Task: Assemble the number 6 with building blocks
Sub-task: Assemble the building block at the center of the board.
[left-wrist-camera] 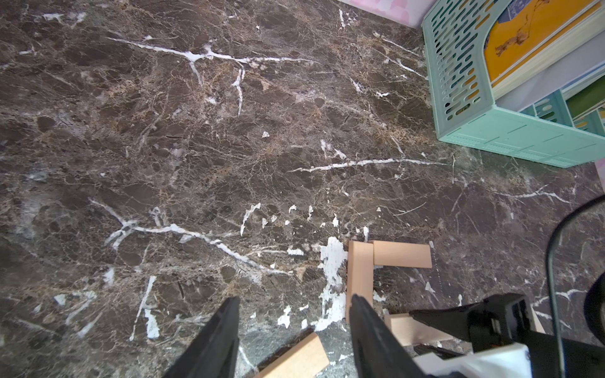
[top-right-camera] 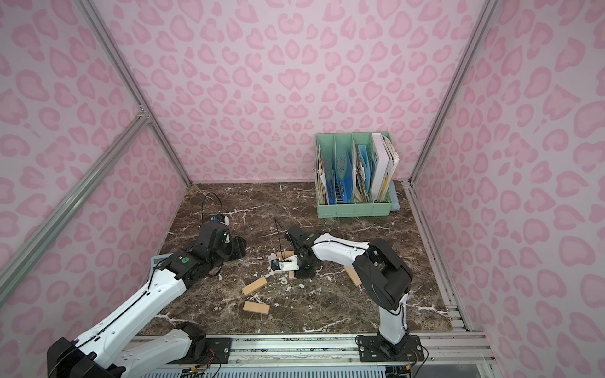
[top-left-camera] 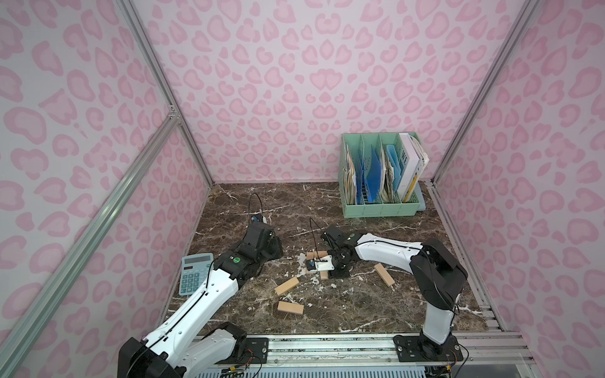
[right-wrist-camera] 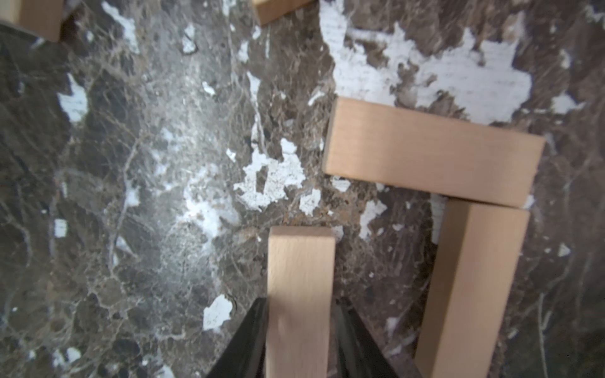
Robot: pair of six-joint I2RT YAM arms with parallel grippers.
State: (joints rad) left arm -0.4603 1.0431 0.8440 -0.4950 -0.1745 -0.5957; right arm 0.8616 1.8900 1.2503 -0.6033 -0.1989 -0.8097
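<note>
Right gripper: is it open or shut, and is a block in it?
Part open around a block: in the right wrist view both fingers of the right gripper stand either side of it.

Left arm (top-left-camera: 212,288) is raised with left hand (left-wrist-camera: 294,299) spread — right arm (top-left-camera: 386,248) folds down, right hand (right-wrist-camera: 301,302) pinched narrow

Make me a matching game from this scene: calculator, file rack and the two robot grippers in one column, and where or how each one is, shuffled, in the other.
Things:
1. calculator
2. file rack
3. left gripper
4. right gripper

Descriptions:
A. a wooden block between its fingers
B. mint green, standing in the back right corner
C. open, holding nothing
D. grey-blue, lying flat at the left side

Pairs: 1-D, 2-B, 3-C, 4-A
</note>
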